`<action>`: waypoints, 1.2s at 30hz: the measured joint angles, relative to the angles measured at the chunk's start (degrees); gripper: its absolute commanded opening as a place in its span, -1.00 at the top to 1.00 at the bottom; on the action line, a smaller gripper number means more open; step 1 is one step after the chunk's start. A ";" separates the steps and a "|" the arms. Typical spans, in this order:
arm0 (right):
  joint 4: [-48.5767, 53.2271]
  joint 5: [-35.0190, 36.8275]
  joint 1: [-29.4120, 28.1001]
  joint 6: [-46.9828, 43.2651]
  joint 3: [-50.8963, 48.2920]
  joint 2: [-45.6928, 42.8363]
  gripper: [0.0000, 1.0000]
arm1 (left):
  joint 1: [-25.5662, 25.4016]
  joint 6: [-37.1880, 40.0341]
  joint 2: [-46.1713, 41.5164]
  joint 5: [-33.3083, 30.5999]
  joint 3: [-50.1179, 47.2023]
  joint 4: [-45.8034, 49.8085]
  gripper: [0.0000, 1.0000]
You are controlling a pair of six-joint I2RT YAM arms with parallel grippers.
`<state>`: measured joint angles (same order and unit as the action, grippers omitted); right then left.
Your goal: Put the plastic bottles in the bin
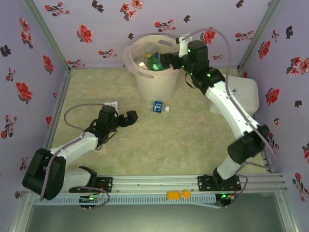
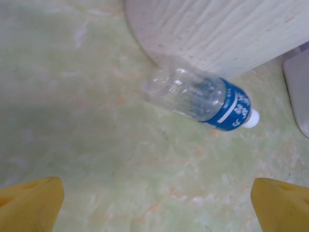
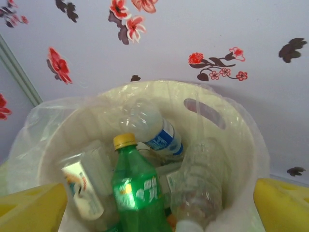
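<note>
Looked down on a pale green marbled table (image 1: 159, 145), boxed in by lilac walls (image 1: 96, 29) printed with red flowers.

Found one clear bottle (image 2: 203, 99) lying on its side on that table, tight against the foot of the bin (image 2: 217, 29), with its white cap toward the white box (image 2: 297, 92). Could not tell whether touching the bin or only just beside it. Judged it empty and therefore very light. Judged it thin-walled and springy too, apt to dent under a hard squeeze and to roll or skid at a nudge. Reckoned the best hold across the round body, beside the blue label, jaws square to its length. Ruled out the tapering neck and the small cap as too slippery.

Saw the left gripper (image 1: 126, 117) low over the table, near that bottle and aimed at it, yellow fingers (image 2: 31, 205) spread wide with nothing between them.

Saw the right gripper (image 1: 166, 59) above the mouth of the bin, yellow fingers (image 3: 29, 205) likewise spread wide, gripping nothing.

Looked into the bin, lined with a clear bag. Made out a green bottle (image 3: 135, 188) with a yellow cap, a blue-labelled bottle (image 3: 154, 130), a bare clear bottle (image 3: 198, 188) and a bottle with a white and orange label (image 3: 82, 188), all heaped loosely. Could not count whatever lay beneath.
</note>
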<state>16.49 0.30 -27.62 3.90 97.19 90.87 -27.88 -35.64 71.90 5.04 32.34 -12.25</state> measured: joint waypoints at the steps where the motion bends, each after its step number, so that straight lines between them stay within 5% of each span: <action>1: -0.74 -0.11 0.00 0.15 -3.19 -2.45 -0.99 | -0.04 0.98 1.22 0.59 1.22 -0.46 -1.00; 16: -5.90 3.65 0.00 8.72 -49.83 -29.31 -0.99 | -0.50 12.59 26.01 12.61 22.12 -5.16 -1.00; 36: -6.03 6.91 0.00 8.61 -51.58 -28.96 -0.99 | -2.12 14.75 37.44 14.67 31.08 -4.79 -1.00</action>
<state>10.46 7.20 -27.62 12.51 45.60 61.91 -30.00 -20.88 109.34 19.70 63.42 -17.04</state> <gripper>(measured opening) 0.996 0.998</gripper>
